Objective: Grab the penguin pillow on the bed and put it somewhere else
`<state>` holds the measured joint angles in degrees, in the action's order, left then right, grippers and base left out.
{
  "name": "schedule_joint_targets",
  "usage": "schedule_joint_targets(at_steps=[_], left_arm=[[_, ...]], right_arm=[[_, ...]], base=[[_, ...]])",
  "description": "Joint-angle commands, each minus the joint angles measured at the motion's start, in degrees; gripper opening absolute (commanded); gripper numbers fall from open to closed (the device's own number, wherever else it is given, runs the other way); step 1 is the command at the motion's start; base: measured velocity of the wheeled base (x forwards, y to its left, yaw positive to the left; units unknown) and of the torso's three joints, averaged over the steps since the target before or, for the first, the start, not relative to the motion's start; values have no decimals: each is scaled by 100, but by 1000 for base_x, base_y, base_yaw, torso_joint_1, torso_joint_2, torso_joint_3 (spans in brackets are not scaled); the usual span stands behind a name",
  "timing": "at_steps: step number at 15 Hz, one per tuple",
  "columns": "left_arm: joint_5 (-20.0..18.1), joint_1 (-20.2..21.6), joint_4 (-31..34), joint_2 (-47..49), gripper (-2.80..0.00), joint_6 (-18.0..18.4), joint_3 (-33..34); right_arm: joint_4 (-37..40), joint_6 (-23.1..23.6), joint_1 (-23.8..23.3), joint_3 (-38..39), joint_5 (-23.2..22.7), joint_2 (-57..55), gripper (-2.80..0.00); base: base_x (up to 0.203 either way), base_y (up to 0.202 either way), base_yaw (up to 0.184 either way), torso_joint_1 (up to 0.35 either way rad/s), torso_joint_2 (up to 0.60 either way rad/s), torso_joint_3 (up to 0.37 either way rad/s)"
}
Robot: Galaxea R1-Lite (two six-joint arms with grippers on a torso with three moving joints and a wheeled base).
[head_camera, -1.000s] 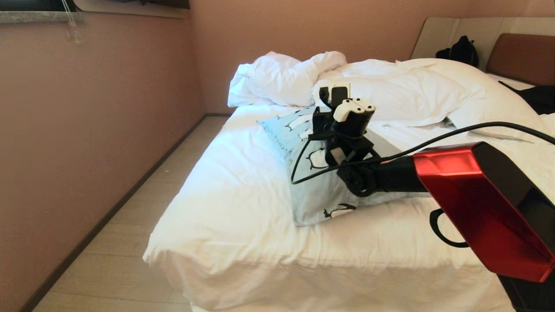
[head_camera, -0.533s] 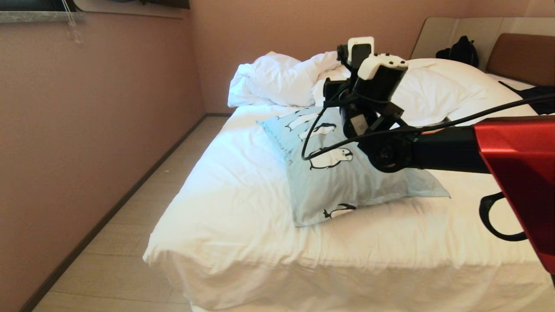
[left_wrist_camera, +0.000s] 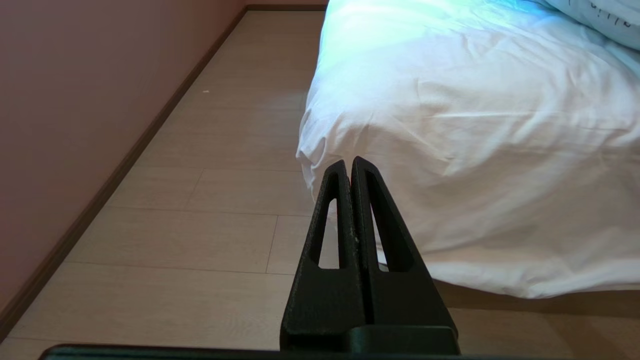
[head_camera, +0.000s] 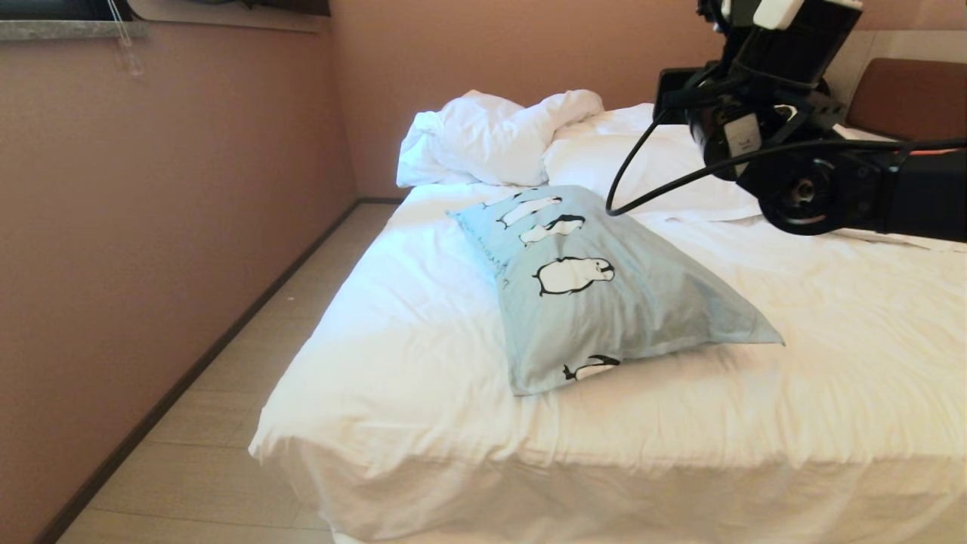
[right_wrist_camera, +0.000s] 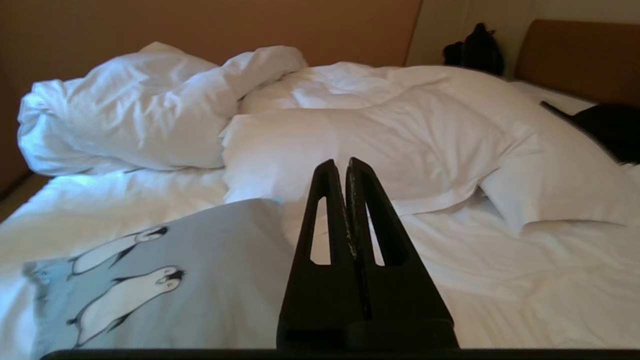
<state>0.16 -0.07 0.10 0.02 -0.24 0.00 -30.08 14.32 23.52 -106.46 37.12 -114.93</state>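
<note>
Since a second ago the right arm (head_camera: 846,189) has lifted off the pillow (head_camera: 604,302) and swung up toward the headboard end, and its wrist now sits high at the upper right of the head view, clear of the bedding. What the arm covered earlier now shows: the pillow's whole top face, penguins and all, lies bare. The pillow itself has not shifted; it lies flat on the bed (head_camera: 423,363) as before, a corner pointing toward the duvet (head_camera: 491,140), the near edge set back from the foot of the mattress.

Seen from the right wrist, the right gripper (right_wrist_camera: 346,162) is clenched on nothing, its two black fingers pressed tip to tip in the air above the sheet, with the pillow's far corner (right_wrist_camera: 165,270) below and to one side, not touching. Ahead of it lie a white pillow (right_wrist_camera: 360,145) and the rumpled duvet, with a brown headboard (right_wrist_camera: 580,55) and a black bag (right_wrist_camera: 475,47) behind.

From the left wrist view, the left gripper (left_wrist_camera: 350,162) is likewise pressed shut and empty, hanging low beside the bed's foot corner, over the floor (left_wrist_camera: 210,150).

Between the bed's left edge and the pink wall (head_camera: 151,227) runs a strip of pale plank floor, edged by a dark skirting board. White sheet lies open on the pillow's right and between its near edge and the foot of the bed.
</note>
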Motion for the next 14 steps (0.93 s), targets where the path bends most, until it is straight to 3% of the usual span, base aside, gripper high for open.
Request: schedule_joint_targets(at_steps=[1,4,7,10,14], left_arm=[[2,-1,-1,-2,-280,-2,9],[2,7,-1,-2,-280,-2,9],[2,-1,-1,-2,-280,-2,9],[2,-1,-1,-2,-280,-2,9],[2,-1,-1,-2,-280,-2,9]], right_arm=[[586,-325,-278,187,13,551,-280],[1320,-971,-620,748,-194,1277,-280],[2165,-1471,-969,1572,-759,2234,-280],[2623,-1639,-1233,2821,-1305,3291,-280],[2728,-1659,-1316,4362,-1491,4895,-280]], base=[[0,0,0,0,0,0],[0,0,0,0,0,0],[0,0,0,0,0,0],[0,0,0,0,0,0],[0,0,0,0,0,0]])
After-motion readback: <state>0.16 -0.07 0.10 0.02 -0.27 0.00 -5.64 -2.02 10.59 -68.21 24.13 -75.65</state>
